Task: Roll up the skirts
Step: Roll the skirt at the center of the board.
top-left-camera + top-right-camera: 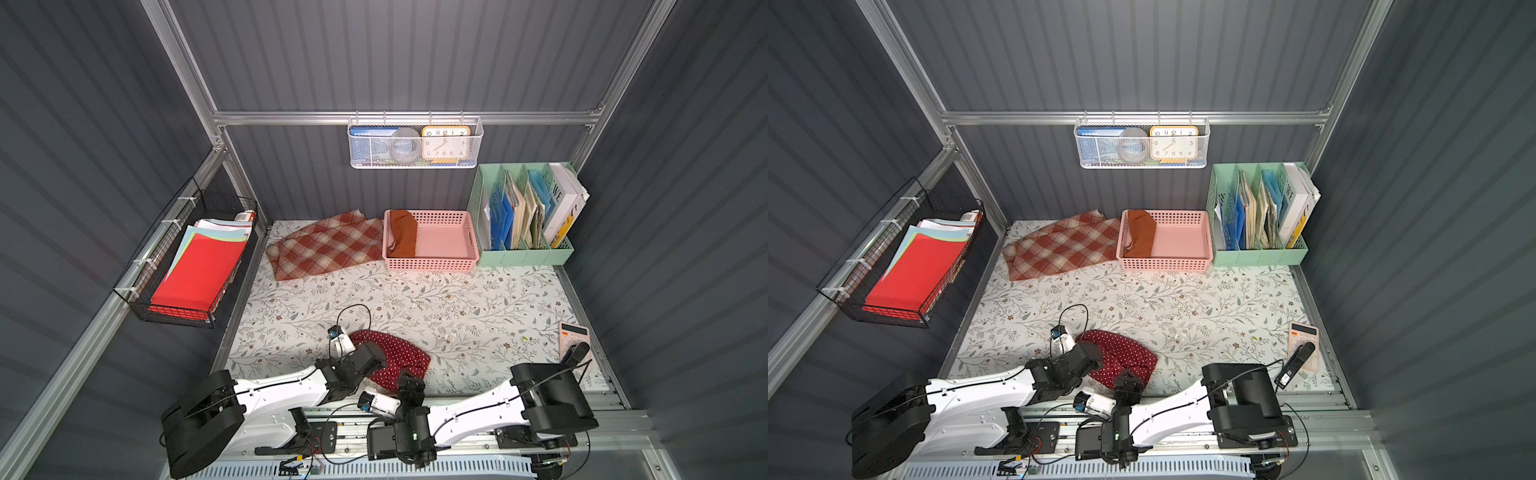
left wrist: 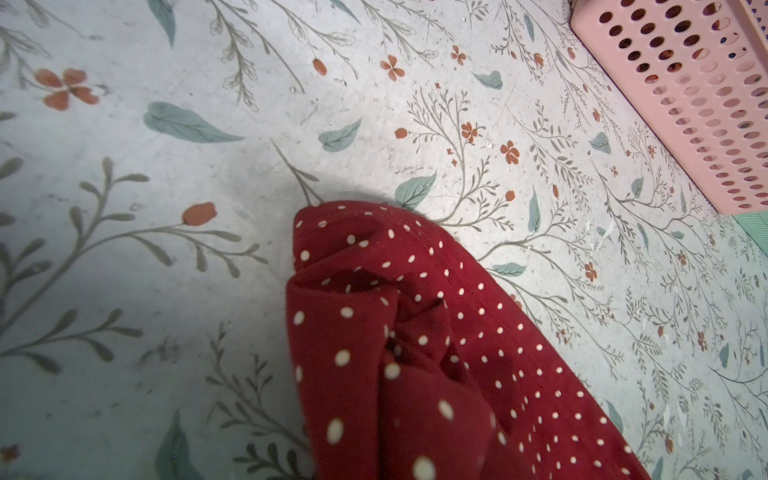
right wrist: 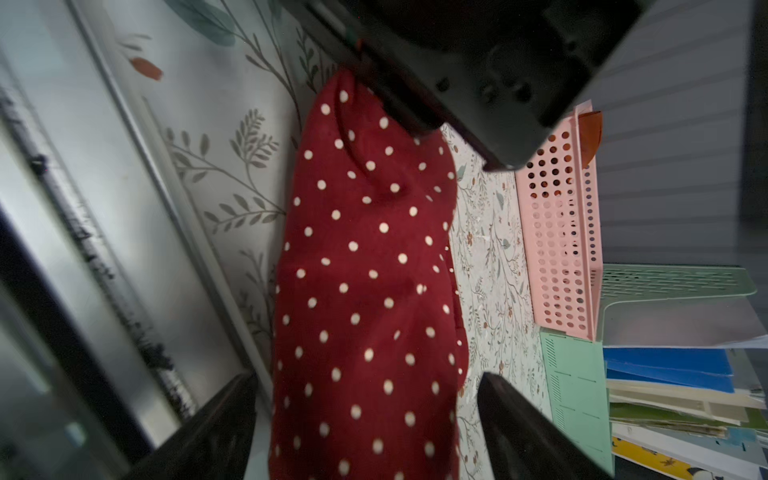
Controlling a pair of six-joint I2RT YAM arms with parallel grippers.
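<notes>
The polka-dot skirt (image 1: 401, 359) is lying bunched into a loose roll near the front edge of the bench (image 1: 457, 316), about midway along it, between the two arms. Its long axis is running slantwise: one end is pointing toward the front edge and the robot's right, the other toward the back and the left. The left jaws are closed tight, pinching that far-left end, where the cloth is gathering into folds. The right jaws are standing wide, one dark finger (image 3: 220, 424) on each side of the roll's near end; whether they are touching the cloth I cannot tell.

The plaid skirt (image 1: 328, 245) is lying flat and folded at the back left, its long side running across the bench on a slight slant, up against the pink basket (image 1: 432, 264). The rust-orange skirt (image 1: 403, 235) is sitting in that basket's left end, its length running front to back.

A floral-printed cover is spreading over the bench. Grey ribbed walls on an aluminium frame are enclosing it. A white mesh basket (image 1: 374, 156) holding a clock (image 1: 445, 143) is hanging on the back rail, a black wire basket (image 1: 174, 313) of red paper (image 1: 195, 270) is hanging on the left wall, a mint file organiser (image 1: 523, 257) is standing at the back right, and a pink calculator (image 1: 574, 332) is lying by the right edge.
</notes>
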